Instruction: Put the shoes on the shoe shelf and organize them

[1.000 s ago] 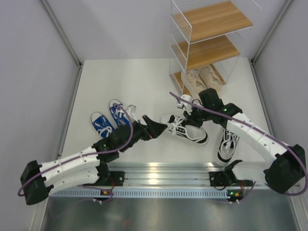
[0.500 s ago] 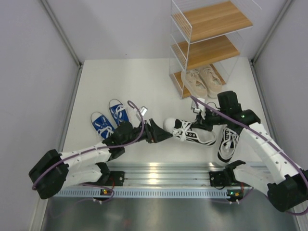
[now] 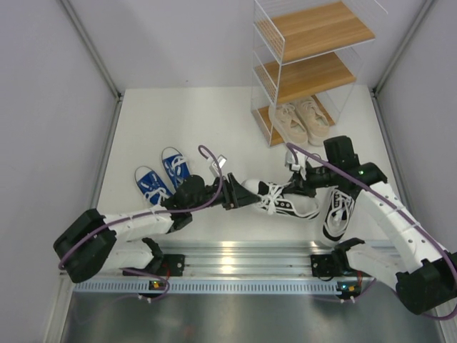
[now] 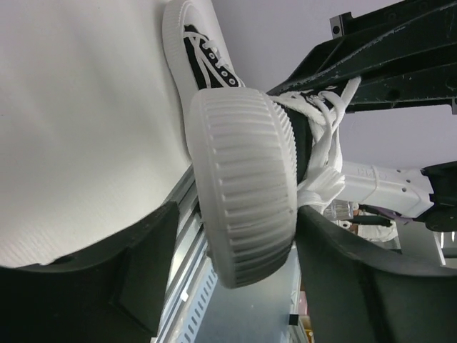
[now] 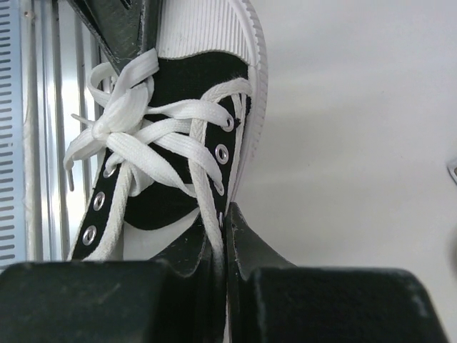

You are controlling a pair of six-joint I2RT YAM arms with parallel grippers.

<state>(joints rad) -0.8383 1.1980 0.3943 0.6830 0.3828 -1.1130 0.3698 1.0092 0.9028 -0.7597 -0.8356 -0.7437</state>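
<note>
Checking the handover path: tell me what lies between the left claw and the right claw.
One black sneaker spans it, toe at the left claw, its rear at the right claw; the top view shows it.

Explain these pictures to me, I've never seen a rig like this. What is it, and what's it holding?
Two robot arms are bolted at the table's near edge. One picture looks down from above; the other two come from a camera on each wrist. On the table: a blue pair of sneakers, a lone black sneaker, and a wire shoe shelf with a beige pair on its bottom tier. The right tool is pinched shut on a second black sneaker by its laces; the left tool stands open around its white toe.
</note>
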